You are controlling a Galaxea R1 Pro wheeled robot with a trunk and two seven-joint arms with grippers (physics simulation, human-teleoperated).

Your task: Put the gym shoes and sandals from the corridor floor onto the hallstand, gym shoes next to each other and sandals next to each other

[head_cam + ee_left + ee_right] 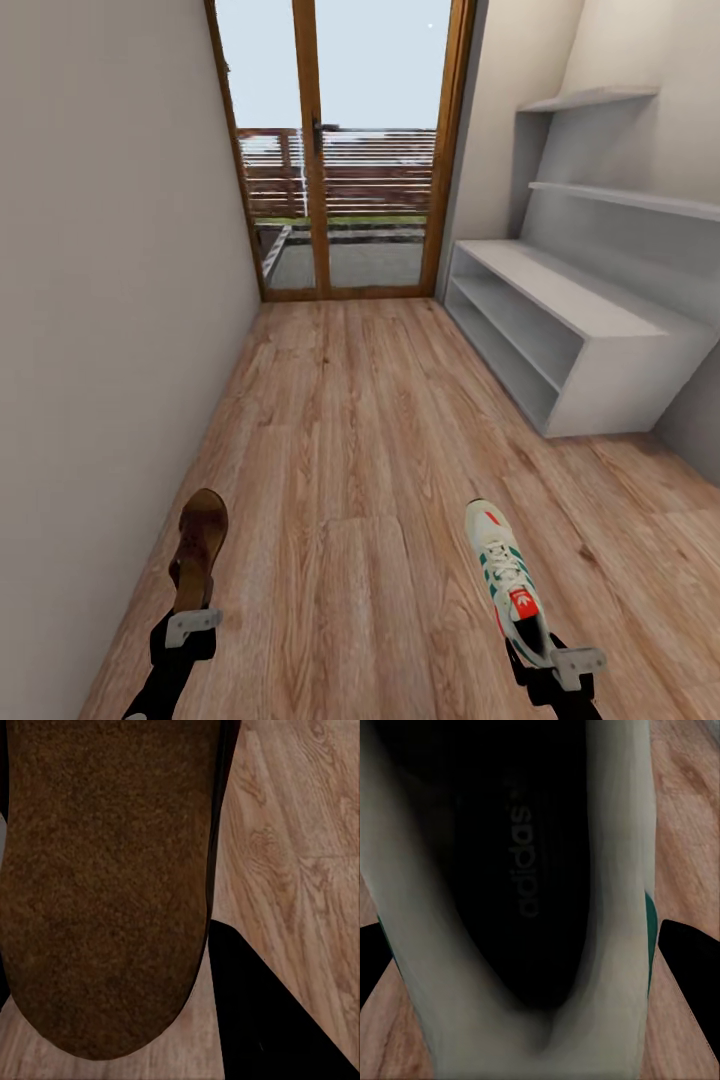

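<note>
My left gripper is shut on a brown sandal, held above the corridor floor near the left wall, toe pointing away. In the left wrist view the sandal's brown sole sits close to the camera beside a black finger. My right gripper is shut on the heel of a white gym shoe with green stripes and a red tongue label. In the right wrist view its dark inside lies between the black fingers. The pale-grey hallstand stands ahead at the right.
A glazed wooden door closes the corridor's far end. A plain wall runs along the left. The hallstand's two floating shelves hang above its bench top. Wood flooring stretches between me and the rack.
</note>
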